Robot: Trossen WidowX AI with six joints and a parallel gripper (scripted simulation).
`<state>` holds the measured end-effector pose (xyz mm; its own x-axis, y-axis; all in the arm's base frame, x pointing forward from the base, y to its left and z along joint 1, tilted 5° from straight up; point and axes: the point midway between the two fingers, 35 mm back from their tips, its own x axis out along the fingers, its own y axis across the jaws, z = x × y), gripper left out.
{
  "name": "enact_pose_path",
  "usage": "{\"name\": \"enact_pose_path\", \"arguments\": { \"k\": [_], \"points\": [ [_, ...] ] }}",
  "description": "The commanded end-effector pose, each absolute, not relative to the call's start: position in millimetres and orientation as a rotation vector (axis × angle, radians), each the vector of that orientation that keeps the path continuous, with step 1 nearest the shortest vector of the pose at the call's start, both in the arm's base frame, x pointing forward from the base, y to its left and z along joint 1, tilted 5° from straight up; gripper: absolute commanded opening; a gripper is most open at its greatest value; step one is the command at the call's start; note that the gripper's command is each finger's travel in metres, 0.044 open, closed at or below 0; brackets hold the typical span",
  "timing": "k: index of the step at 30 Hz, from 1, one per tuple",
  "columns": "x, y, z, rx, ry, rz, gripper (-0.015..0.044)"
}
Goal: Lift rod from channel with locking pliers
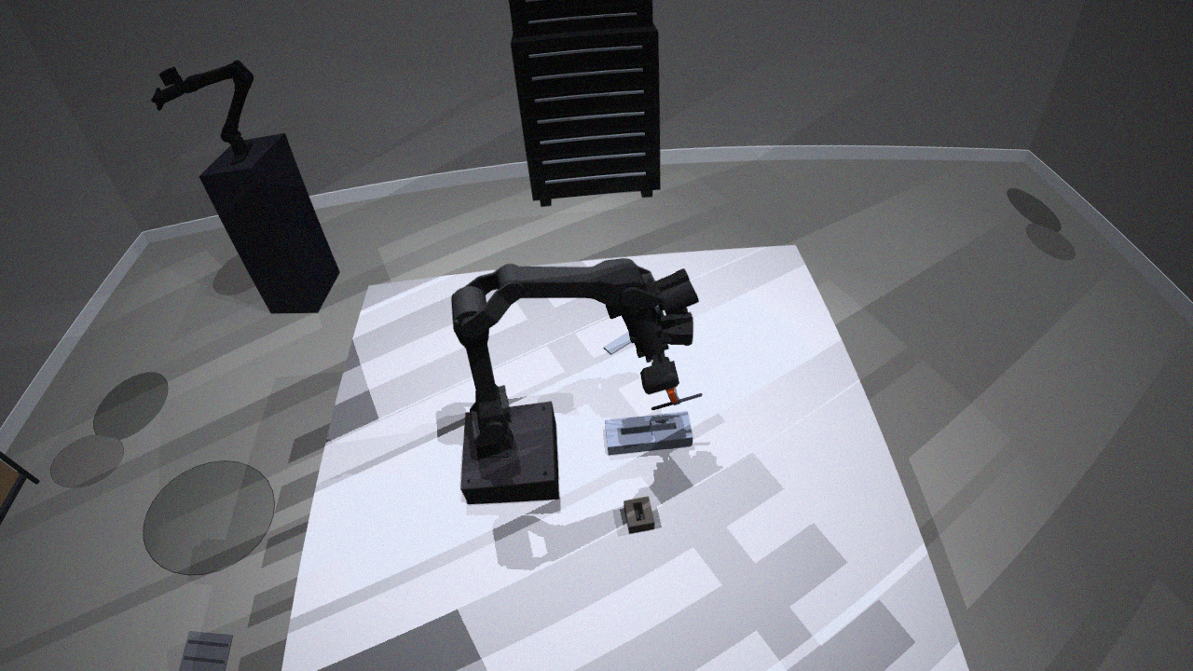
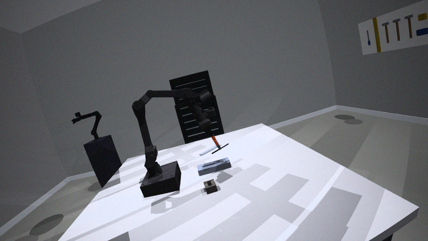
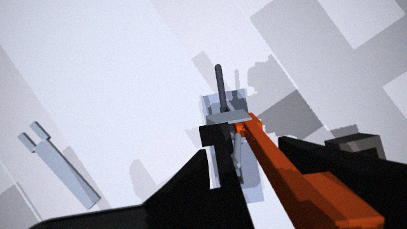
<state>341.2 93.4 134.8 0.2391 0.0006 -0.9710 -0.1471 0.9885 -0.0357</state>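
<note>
your tool (image 1: pixel 667 389) (image 2: pixel 210 132) (image 3: pixel 241 149) clamped on the orange-handled pliers (image 1: pixel 672 395) (image 2: pixel 214 140) (image 3: pixel 276 156), dark rod (image 1: pixel 689 399) (image 2: pixel 223 146) (image 3: pixel 220 86) at their tip, up above the grooved block (image 1: pixel 648 442) (image 2: pixel 214 169) (image 3: pixel 254 187), small box (image 1: pixel 638 526) (image 2: pixel 211 188) (image 3: pixel 362 143) at six o'clock from the block in the top view

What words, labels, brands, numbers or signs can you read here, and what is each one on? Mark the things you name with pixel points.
None that I can read.
The pliers (image 1: pixel 672 395) (image 2: pixel 214 140) (image 3: pixel 273 152), channel block (image 1: pixel 612 436) (image 2: pixel 206 170) (image 3: pixel 254 191) and drawer cabinet (image 1: pixel 523 116) (image 2: pixel 219 119) show no lettering.
The wall panel (image 2: pixel 366 50) shows tool shapes, such as hammers (image 2: pixel 398 31), but no words.
Any tiny print would be too small or dark to make out.
</note>
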Motion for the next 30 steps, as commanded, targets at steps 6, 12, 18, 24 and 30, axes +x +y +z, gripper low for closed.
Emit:
{"name": "enact_pose_path", "arguments": {
  "k": [6,12,18,24,30],
  "points": [
    [345.3,93.2,149.1,-0.127,1.262,0.104,0.0101],
    [347.2,93.1,155.8,-0.124,1.232,0.104,0.0101],
    [348.9,93.0,162.6,-0.121,1.201,0.104,0.0101],
    [350.1,92.9,167.7,-0.119,1.179,0.105,0.0101],
    [350.1,92.9,167.7,-0.119,1.179,0.105,0.0101]
  ]
}}
